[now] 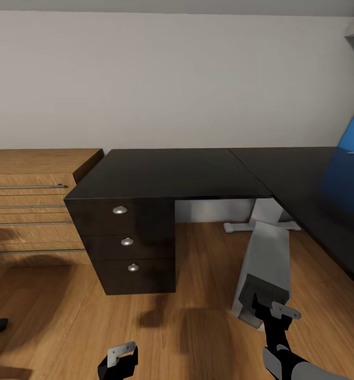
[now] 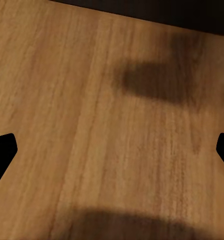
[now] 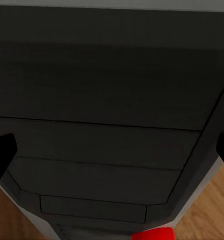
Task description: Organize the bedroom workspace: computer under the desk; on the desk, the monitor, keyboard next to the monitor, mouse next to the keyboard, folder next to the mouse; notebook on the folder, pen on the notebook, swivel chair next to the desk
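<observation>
As seen, computer (image 1: 266, 264) beside desk (image 1: 171, 174)

The pale grey computer (image 1: 266, 269) stands upright on the wood floor at 5 o'clock, partly beneath the black-topped desk (image 1: 198, 171).

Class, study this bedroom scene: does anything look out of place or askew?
Yes. The computer stands on the wooden floor in front of the desk, poking out from under it. The right gripper is at its near end.
</observation>
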Controlling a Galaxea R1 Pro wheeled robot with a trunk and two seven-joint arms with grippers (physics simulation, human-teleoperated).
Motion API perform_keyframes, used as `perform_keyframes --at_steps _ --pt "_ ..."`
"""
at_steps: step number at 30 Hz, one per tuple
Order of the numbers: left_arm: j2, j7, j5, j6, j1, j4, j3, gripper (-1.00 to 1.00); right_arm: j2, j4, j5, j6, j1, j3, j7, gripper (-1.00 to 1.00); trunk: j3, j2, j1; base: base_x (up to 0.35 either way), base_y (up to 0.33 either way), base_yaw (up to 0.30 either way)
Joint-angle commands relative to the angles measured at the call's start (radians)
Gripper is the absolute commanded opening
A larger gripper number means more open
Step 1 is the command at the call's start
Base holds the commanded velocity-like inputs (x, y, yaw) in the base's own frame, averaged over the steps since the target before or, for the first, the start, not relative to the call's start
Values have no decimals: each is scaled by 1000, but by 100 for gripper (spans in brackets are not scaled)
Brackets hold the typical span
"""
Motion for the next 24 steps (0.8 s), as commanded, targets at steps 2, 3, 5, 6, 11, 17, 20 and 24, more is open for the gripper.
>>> perform_keyframes --at_steps 2,3,5,6,11,17,20,24 --pt "0 2 7 -4 0 1 -2 100 0 -1 2 -1 -1 19 -6 100 -1 0 0 0 0 0" --pt "0 2 7 -4 0 1 -2 100 0 -1 2 -1 -1 19 -6 100 -1 0 0 0 0 0" --pt "0 2 7 -4 0 1 -2 100 0 -1 2 -1 -1 19 -6 100 -1 0 0 0 0 0" --pt "0 2 7 -4 0 1 -2 100 0 -1 2 -1 -1 19 -6 100 -1 0 0 0 0 0" --pt "0 2 7 -4 0 1 -2 100 0 -1 2 -1 -1 19 -6 100 -1 0 0 0 0 0" --pt "0 2 7 -4 0 1 -2 100 -1 -1 2 -1 -1 19 -6 100 -1 0 0 28 0 0" --pt "0 2 7 -4 0 2 -2 100 -1 -1 2 -1 -1 18 -6 100 -1 0 0 107 0 0" --pt "0 2 7 -4 0 2 -2 100 -1 -1 2 -1 -1 19 -6 100 -1 0 0 137 0 0"
